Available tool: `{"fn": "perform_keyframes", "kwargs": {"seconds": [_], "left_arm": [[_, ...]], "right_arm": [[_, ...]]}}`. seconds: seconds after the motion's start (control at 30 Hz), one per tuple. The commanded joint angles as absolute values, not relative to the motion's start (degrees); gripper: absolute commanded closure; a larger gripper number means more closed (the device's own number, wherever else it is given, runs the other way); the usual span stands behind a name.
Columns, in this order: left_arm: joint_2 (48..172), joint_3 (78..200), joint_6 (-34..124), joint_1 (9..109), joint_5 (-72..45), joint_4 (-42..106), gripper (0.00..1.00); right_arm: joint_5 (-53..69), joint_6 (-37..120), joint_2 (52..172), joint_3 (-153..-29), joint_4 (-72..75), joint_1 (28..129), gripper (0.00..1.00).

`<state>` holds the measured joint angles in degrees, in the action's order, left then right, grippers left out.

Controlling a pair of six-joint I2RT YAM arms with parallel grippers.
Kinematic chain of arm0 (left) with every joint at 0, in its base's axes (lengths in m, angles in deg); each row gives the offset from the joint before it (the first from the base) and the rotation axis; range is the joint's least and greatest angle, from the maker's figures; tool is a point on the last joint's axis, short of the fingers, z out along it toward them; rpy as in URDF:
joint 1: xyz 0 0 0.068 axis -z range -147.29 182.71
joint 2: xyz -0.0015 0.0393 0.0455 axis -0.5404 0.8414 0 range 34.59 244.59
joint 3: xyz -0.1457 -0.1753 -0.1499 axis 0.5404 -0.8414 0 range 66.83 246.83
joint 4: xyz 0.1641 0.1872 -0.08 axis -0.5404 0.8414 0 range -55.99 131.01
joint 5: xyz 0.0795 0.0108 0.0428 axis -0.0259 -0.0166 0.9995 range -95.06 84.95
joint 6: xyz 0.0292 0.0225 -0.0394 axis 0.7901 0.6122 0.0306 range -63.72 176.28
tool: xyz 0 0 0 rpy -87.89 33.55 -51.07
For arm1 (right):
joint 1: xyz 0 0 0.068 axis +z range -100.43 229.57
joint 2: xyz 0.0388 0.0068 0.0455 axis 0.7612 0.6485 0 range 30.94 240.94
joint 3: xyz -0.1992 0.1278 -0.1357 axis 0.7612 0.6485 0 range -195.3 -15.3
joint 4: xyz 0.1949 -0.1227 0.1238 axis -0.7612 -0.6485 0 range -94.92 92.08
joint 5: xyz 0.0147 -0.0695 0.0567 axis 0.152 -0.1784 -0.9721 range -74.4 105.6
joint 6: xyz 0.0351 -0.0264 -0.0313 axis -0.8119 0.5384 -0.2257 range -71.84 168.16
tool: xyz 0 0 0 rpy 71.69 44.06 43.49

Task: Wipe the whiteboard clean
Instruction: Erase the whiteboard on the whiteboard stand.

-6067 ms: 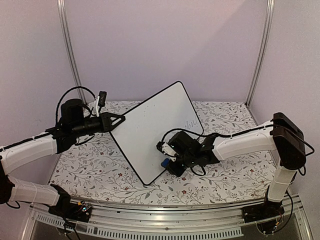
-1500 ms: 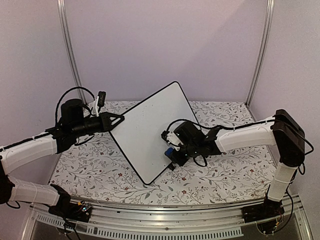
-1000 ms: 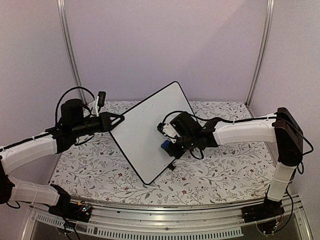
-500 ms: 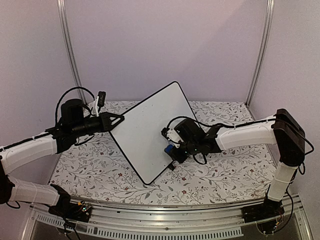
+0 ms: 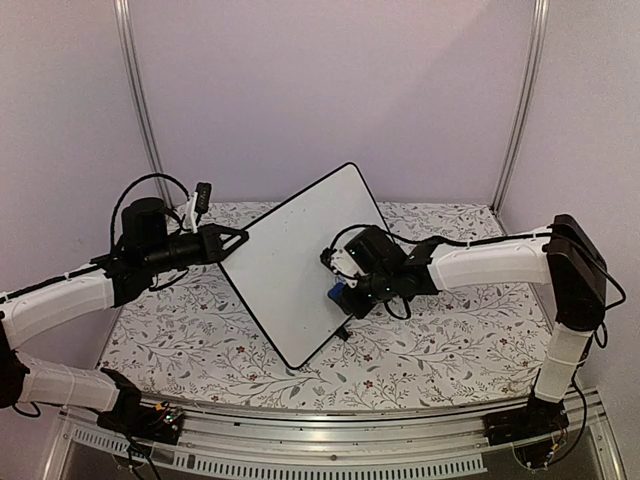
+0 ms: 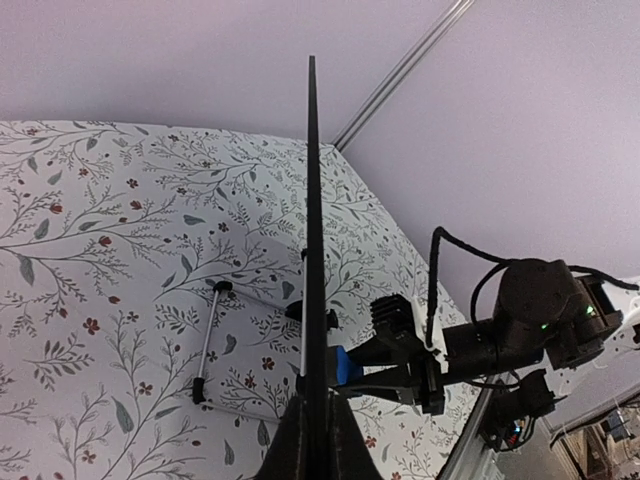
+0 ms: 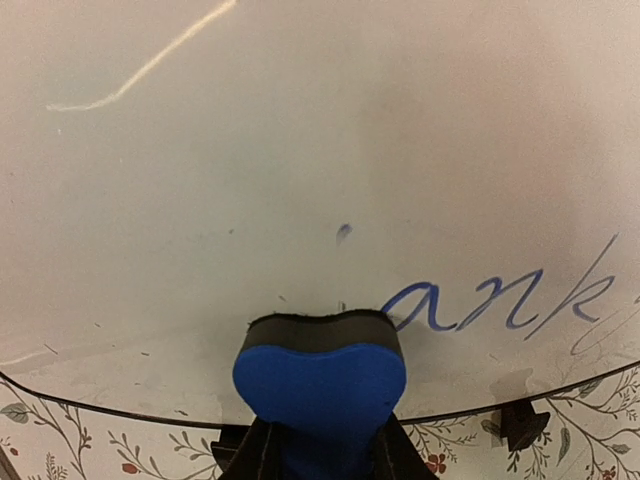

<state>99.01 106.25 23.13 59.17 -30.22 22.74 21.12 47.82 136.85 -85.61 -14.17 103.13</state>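
Whiteboard (image 5: 300, 262) standing near the centre of the floral table (image 5: 460, 345), white face toward the right arm
The left gripper (image 5: 236, 241) is clamped tight on the board's left frame edge, which the left wrist view shows edge-on. The right gripper (image 5: 347, 291) is closed down onto a blue eraser (image 7: 320, 375). The eraser's dark felt face presses against the white surface near the lower frame, just left of blue handwriting (image 7: 490, 298) reading "ank". A faint blue smudge lies above the eraser

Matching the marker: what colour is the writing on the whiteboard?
Blue handwriting on the whiteboard, clearest in the right wrist view.
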Motion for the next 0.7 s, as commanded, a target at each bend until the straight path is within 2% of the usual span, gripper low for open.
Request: {"fn": "perform_keyframes", "kwargs": {"seconds": [0.0, 0.67], "left_arm": [[98.4, 107.5, 24.1, 60.7, -35.3, 19.9, 1.00], [98.7, 107.6, 24.0, 60.7, -35.4, 19.8, 1.00]], "right_arm": [[22.3, 50.6, 139.1, -90.9, -11.5, 101.8, 1.00], [21.1, 46.1, 136.8, -78.1, -8.0, 101.7, 1.00]]}}
